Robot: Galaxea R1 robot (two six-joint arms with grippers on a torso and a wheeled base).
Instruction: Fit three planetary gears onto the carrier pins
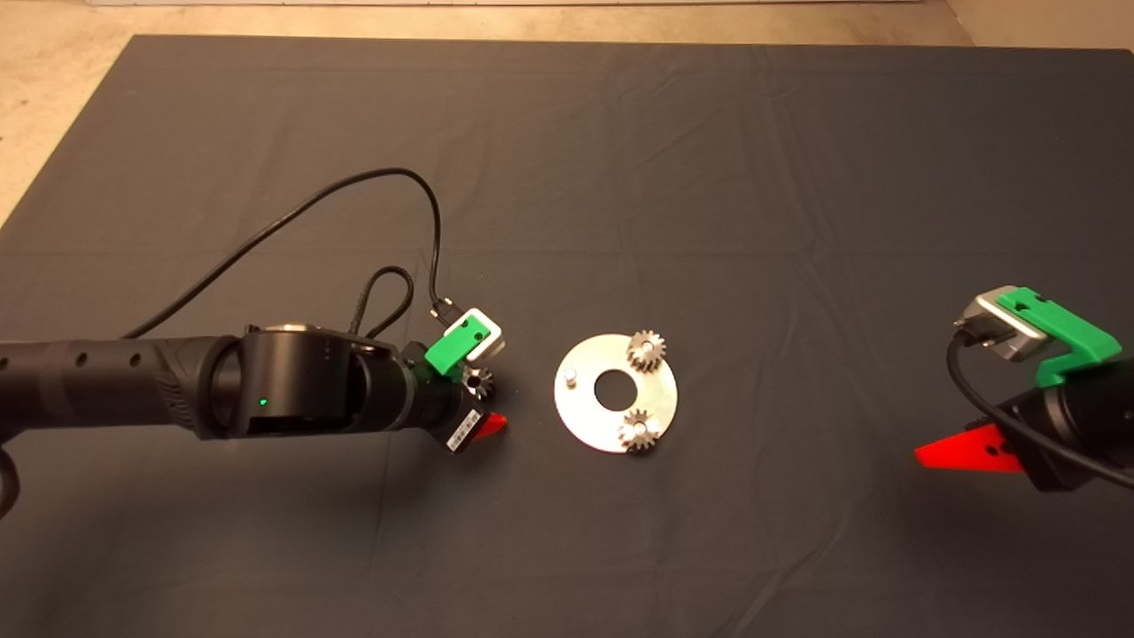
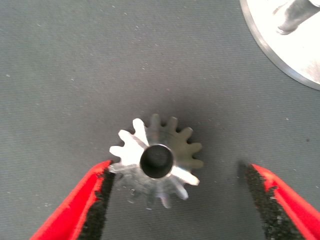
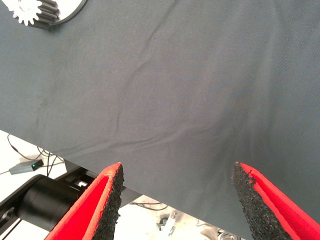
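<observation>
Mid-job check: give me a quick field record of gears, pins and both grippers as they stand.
gears on pins: two
free pin: one, bare, on the disc
third gear: on the mat, beside the disc
left gripper: open, fingers either side of the third gear
right gripper: open, parked at the mat's right edge

My left arm reaches in from left edge, stretched level over mat, wrist turned down. Left gripper low over mat, red fingers spread wide; one black pad touches what lies between them, other pad stands apart. My right arm waits at right edge, only wrist and gripper showing. Right gripper hangs over mat, fingers spread, nothing between pads.
</observation>
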